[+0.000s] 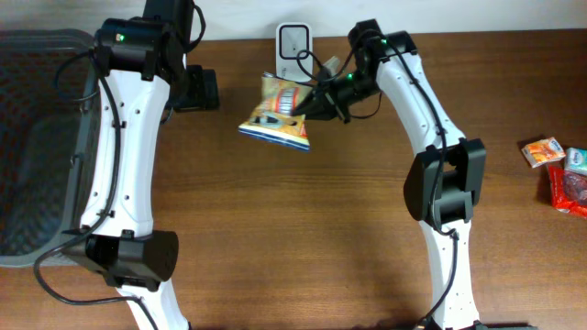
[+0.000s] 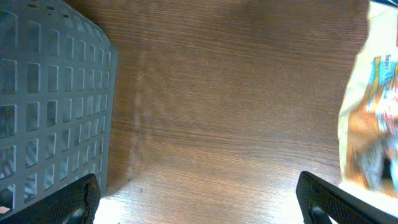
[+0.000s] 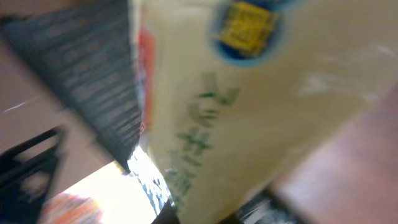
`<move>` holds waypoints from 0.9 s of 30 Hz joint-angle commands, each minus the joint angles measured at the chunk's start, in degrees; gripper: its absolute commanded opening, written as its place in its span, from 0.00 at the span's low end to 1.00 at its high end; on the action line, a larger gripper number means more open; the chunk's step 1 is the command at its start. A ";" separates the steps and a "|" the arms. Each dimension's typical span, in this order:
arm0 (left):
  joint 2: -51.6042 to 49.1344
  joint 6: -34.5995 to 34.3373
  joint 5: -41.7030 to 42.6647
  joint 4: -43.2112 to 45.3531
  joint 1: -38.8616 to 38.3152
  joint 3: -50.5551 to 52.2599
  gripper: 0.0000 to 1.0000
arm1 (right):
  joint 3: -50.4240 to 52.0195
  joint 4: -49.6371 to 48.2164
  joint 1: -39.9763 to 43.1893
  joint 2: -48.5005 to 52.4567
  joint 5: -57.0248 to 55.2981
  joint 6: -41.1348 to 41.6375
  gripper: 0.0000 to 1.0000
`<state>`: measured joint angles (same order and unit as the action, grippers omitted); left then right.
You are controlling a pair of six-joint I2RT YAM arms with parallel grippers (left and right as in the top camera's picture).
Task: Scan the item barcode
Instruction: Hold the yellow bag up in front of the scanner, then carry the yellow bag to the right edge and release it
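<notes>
As right gripper [image 1: 304, 104] grips it, snack bag [image 1: 272, 115] lengthwise toward scanner [image 1: 293, 41]

Right wrist view: snack bag [image 3: 249, 112] fills the frame, blurred, print only partly readable. Left wrist view: same bag blurred, cut off at 3 o'clock. Overhead: basket [image 1: 37, 137] cropped at 9 o'clock, packets [image 1: 573, 179] cropped at 3 o'clock, scanner [image 1: 293, 38] lower edge partly covered by bag.

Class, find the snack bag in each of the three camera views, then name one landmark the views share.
Overhead: snack bag upper centre, slightly left.
Left wrist: snack bag at the right edge, blurred.
Right wrist: snack bag fills most of the frame, blurred.
Shared landmark: the wooden table.
</notes>
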<state>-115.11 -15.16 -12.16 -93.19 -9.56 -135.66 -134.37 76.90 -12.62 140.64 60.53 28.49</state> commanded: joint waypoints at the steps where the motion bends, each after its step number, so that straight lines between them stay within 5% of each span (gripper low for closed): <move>1: 0.04 0.28 0.39 0.07 0.11 -0.31 0.99 | -0.96 -5.68 1.79 -0.79 -12.13 -7.08 0.04; 7: 0.04 0.28 0.39 0.07 0.11 -0.31 0.99 | -0.96 -27.12 1.75 -0.76 -17.29 -9.97 0.04; 12: 0.04 0.28 0.39 0.07 0.11 -0.31 0.99 | -0.92 -35.43 1.75 -0.63 -23.56 -2.47 0.04; 22: 0.04 0.28 0.39 0.07 0.11 -0.31 0.99 | -0.98 -34.07 8.98 -6.97 -22.45 3.98 0.04; 27: 0.04 0.26 0.39 0.07 0.11 -0.31 0.99 | -0.98 -17.57 23.91 -13.77 -37.73 3.98 0.04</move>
<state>-115.11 -15.16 -12.16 -93.21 -9.56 -135.66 -134.26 54.94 4.62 132.53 31.55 32.56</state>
